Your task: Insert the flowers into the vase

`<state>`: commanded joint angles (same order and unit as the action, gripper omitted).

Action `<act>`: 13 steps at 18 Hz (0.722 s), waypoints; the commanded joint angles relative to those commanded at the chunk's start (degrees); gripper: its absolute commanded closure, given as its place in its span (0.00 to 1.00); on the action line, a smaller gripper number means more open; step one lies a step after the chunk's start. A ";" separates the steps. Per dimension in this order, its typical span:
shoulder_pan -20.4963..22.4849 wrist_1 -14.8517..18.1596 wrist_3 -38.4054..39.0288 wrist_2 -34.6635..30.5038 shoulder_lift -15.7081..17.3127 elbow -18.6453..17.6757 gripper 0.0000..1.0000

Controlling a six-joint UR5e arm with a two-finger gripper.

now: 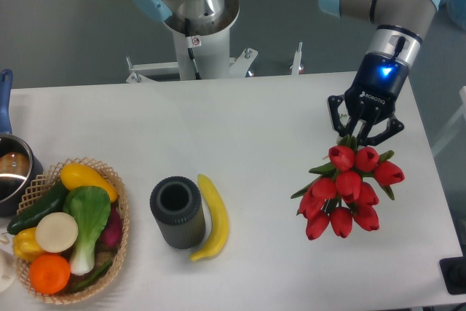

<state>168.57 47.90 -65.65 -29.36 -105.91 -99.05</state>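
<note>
Jaws look closed in on the stem end of the flowers (348,193); gripper (362,136) sits right at the top of the bunch, fingers angled inward w/ green stems between them. Looks like a firm hold, tho the exact contact is partly hidden by the fingers themselves.

Fixed cam, only view:

Progress: the bunch of red tulips is off to the right side of the table (255,114), heads pointing toward the cam, stems up toward the gripper. Can't tell for sure if the blooms rest on the table or hang just above it. The vase (177,211), dark ribbed cylinder, stands upright w/ its mouth open and nothing in it, well apart from the flowers, left of centre. So my read: pick is done or nearly done, insert not yet done. Left to do: carry across to the vase, turn the bunch stem-down, lower the stems in. Bunch looks wider than the mouth, so only the stems would fit.

Near the vase: banana (211,218) lying just beside it on its right, close to touching. Wicker basket (120,202) of veg & fruit further left; pot w/ blue handle (9,169) at the left edge.

Arm pose: reaches in from upper right, wrist bent downward, gripper pointing toward the table and slightly to the cam, blue light lit on the wrist.
</note>
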 joint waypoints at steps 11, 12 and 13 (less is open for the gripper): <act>-1.22 -0.18 -0.26 11.58 -0.70 1.14 0.81; -1.93 -0.18 -0.26 12.82 -0.70 1.06 0.81; -2.98 -0.18 -0.26 13.27 -0.70 1.05 0.81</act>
<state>165.60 47.72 -65.92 -16.09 -106.61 -98.00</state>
